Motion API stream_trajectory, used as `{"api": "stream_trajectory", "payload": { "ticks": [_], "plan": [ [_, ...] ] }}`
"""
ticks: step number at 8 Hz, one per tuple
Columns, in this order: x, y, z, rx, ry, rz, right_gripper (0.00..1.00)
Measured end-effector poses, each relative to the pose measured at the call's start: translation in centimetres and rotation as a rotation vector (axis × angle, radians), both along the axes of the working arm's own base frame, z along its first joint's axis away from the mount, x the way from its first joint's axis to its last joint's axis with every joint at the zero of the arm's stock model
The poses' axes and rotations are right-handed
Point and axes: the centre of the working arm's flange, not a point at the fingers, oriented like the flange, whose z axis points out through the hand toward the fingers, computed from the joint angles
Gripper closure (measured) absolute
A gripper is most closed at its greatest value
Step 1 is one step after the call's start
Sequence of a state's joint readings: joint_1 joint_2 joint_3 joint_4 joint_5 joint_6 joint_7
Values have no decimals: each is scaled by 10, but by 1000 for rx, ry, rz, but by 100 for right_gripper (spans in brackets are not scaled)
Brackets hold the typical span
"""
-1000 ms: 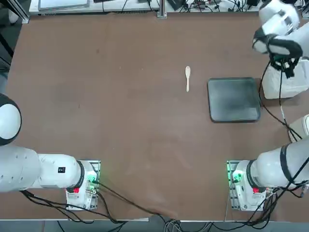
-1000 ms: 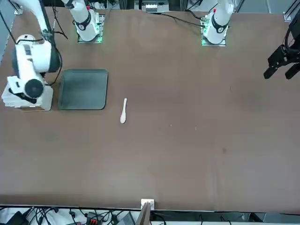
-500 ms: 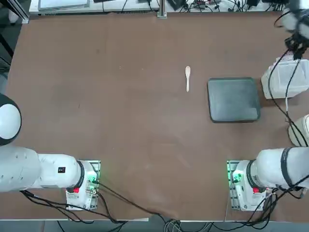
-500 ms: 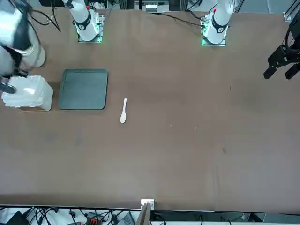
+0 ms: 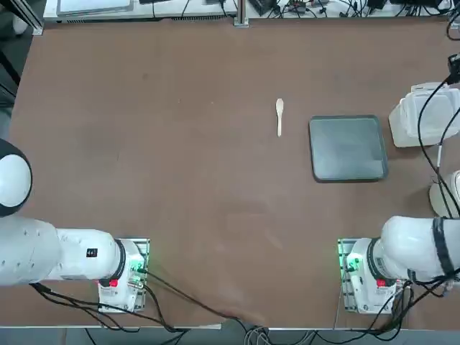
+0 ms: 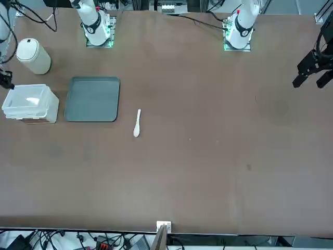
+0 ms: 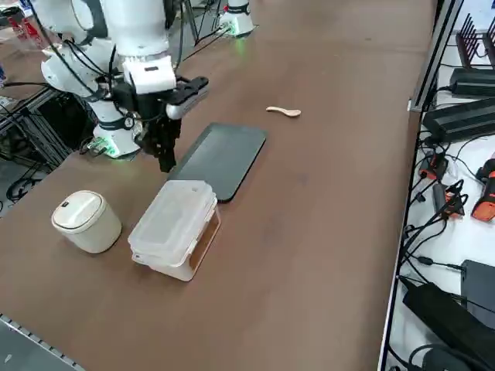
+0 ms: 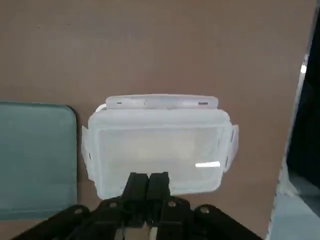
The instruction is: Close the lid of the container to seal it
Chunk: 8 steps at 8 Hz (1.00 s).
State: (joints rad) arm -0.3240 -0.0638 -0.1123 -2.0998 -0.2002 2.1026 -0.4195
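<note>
The container (image 5: 425, 115) is a small white translucent box at the table's right edge, also seen in the front view (image 6: 29, 103). Its lid (image 7: 172, 212) lies flat on top of the box, with the side latches showing in the wrist view (image 8: 157, 147). My right gripper (image 7: 165, 161) hangs high above the box, clear of it. Its two black fingers (image 8: 148, 181) are shut against each other with nothing between them.
A dark grey flat tray (image 5: 348, 147) lies just left of the container. A small pale spoon (image 5: 279, 116) lies left of the tray. A white cylindrical bin (image 7: 85, 220) stands on the robot's side of the box, near the table edge.
The right arm has risen and shifted over the container toward the table's right edge. The box, covered by the arm a second ago, now shows whole with its lid down.
</note>
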Motion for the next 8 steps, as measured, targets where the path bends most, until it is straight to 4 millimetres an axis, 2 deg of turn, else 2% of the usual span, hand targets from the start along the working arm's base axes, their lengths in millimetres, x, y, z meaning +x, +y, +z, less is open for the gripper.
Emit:
{"api": "stream_trajectory", "payload": {
  "ticks": [2, 5, 6, 8],
  "plan": [
    [9, -8, -24, 75, -39, 65, 99],
    [17, -32, -67, 88, -60, 91, 99],
    [18, -39, -75, 89, -54, 85, 99],
    [19, -46, -79, 93, -55, 74, 99]
  ]
}}
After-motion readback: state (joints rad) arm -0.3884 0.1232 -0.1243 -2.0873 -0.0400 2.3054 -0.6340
